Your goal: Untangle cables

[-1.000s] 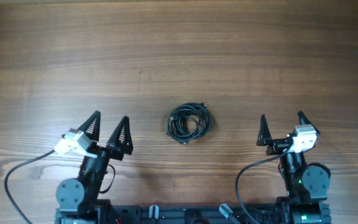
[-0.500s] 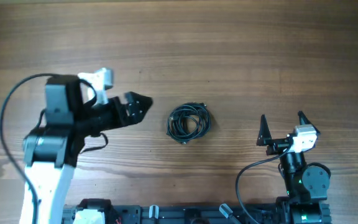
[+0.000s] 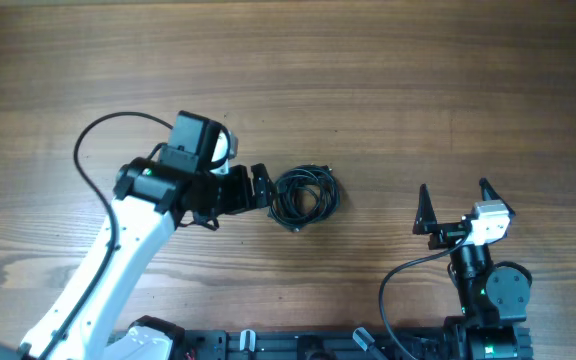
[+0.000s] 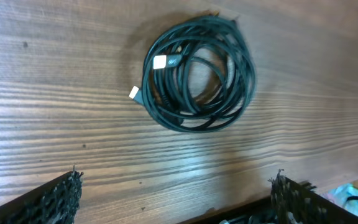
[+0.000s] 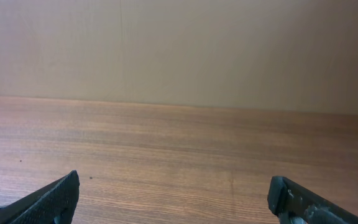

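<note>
Since the earlier frame I record my left pincer [image 3: 258, 187] swung in, jaws wide, the coiled cables [image 3: 305, 197] lying just beyond its tips on the surface [image 3: 388, 80], while the right pincer [image 3: 453, 208], also wide, sits well apart.

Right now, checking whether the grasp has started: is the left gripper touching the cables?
Apart. In the left wrist view the left gripper is open, both fingertips short of the cables, with bare table between.

Coiled cables [image 3: 305, 197] on the wooden table [image 3: 418, 80]; left gripper [image 3: 261, 187] just beside them; right gripper [image 3: 454, 190], jaws spread, well apart.
</note>
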